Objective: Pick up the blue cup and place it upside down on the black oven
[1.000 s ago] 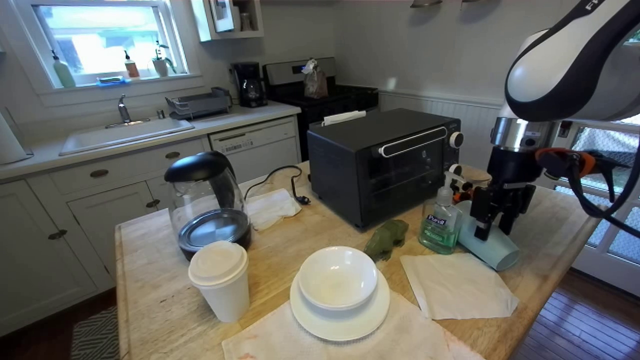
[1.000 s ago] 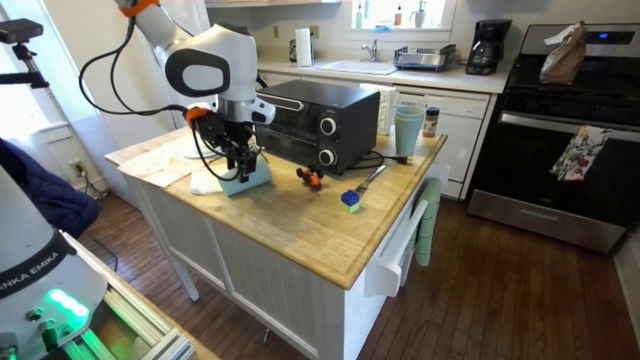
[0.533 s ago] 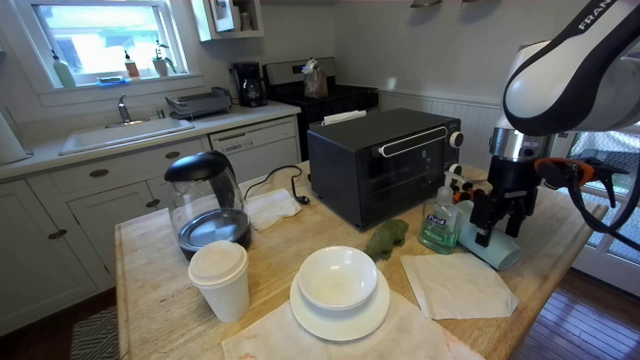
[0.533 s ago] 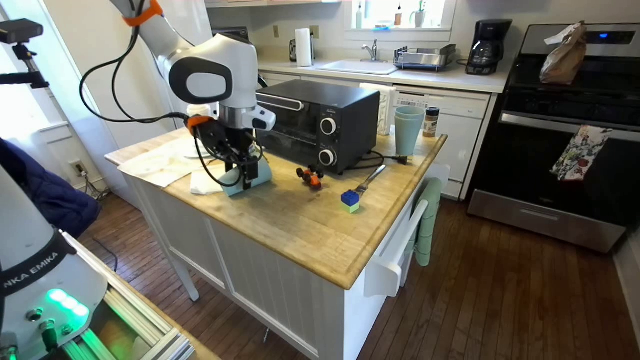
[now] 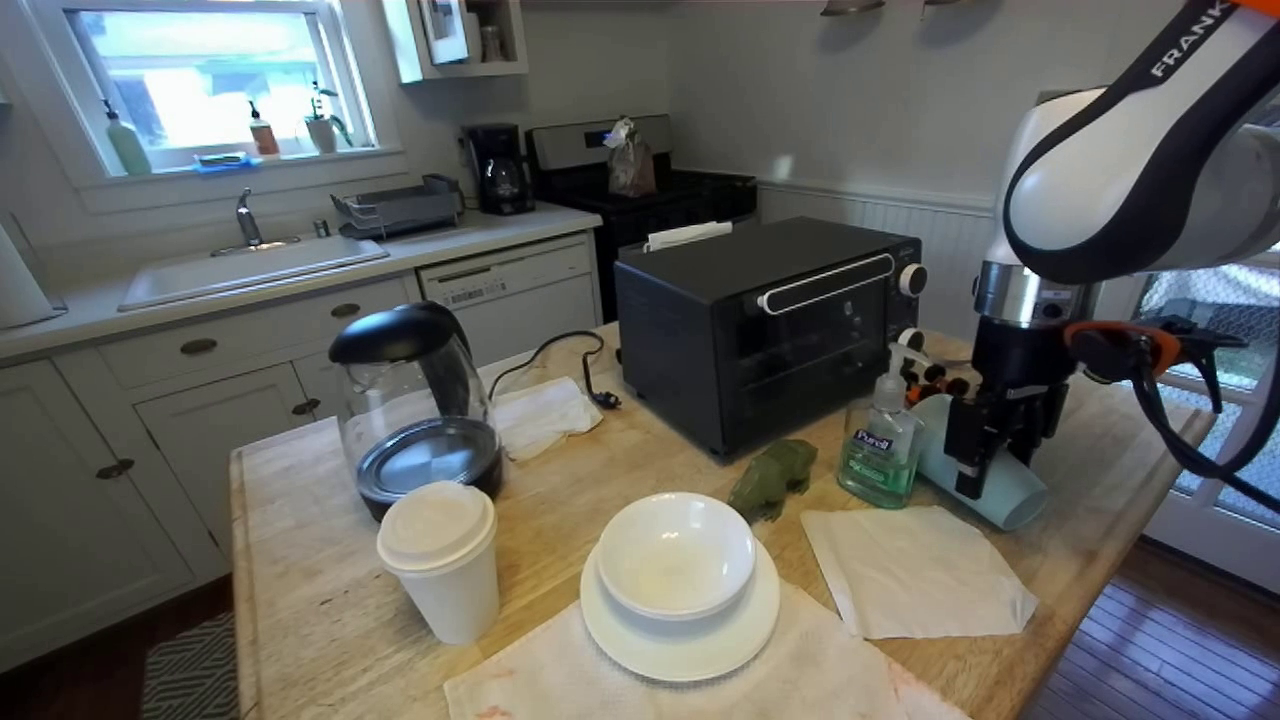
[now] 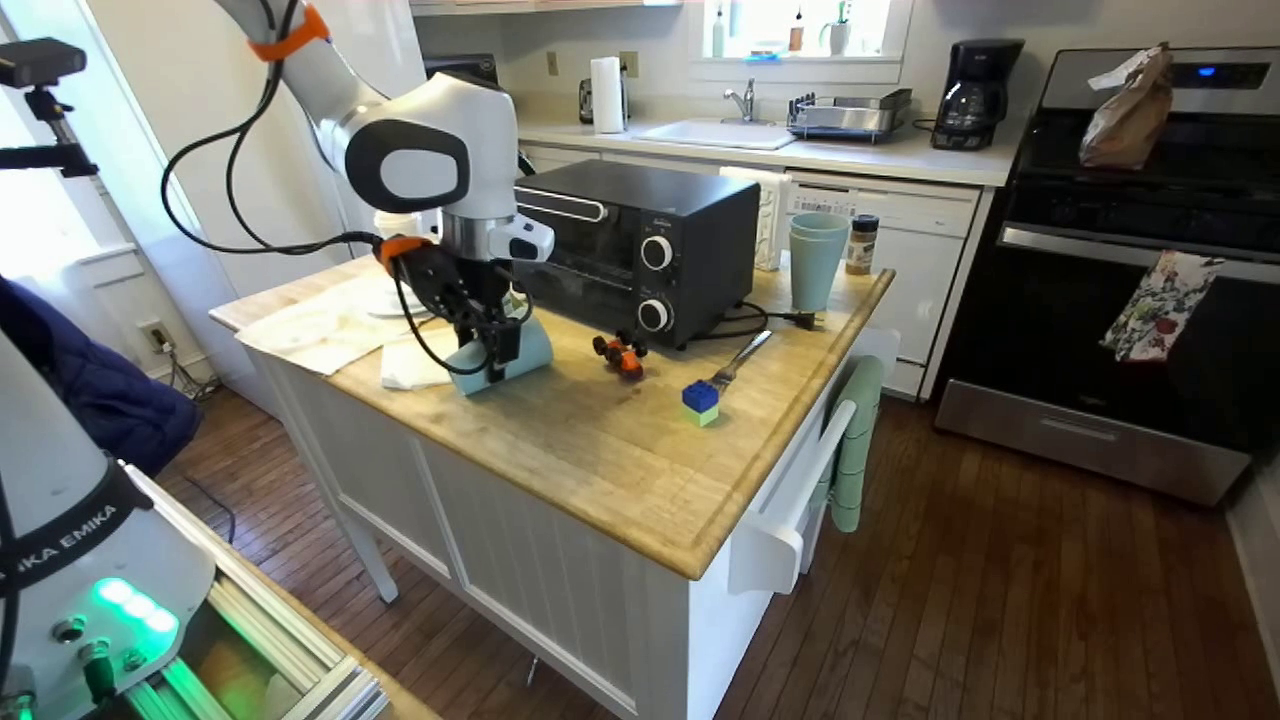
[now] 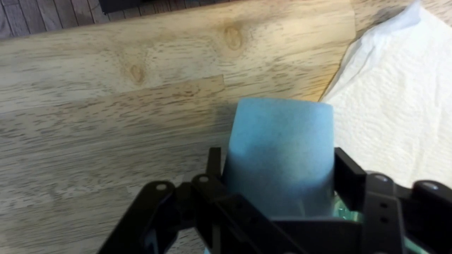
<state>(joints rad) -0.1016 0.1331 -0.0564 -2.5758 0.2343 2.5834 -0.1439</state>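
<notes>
1. Blue cup [image 5: 1018, 498], one, is laid on its side on one wooden table [image 5: 300, 560] and clamped between both jaws of one gripper [image 7: 276, 158].
2. One Purell bottle [image 5: 880, 455] is placed just beside it.
3. One black oven [image 5: 675, 355] is fitted with two knobs [image 6: 656, 252].
4. One bowl [image 5: 677, 555] is stacked on one plate [image 5: 690, 655].
5. One kettle [image 5: 405, 400] is neighboured by one lidded cup [image 5: 445, 585].

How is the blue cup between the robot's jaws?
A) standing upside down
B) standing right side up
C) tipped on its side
C, because in both exterior views the pale blue tumbler stretches lengthwise along the wooden tabletop instead of standing tall.
</notes>
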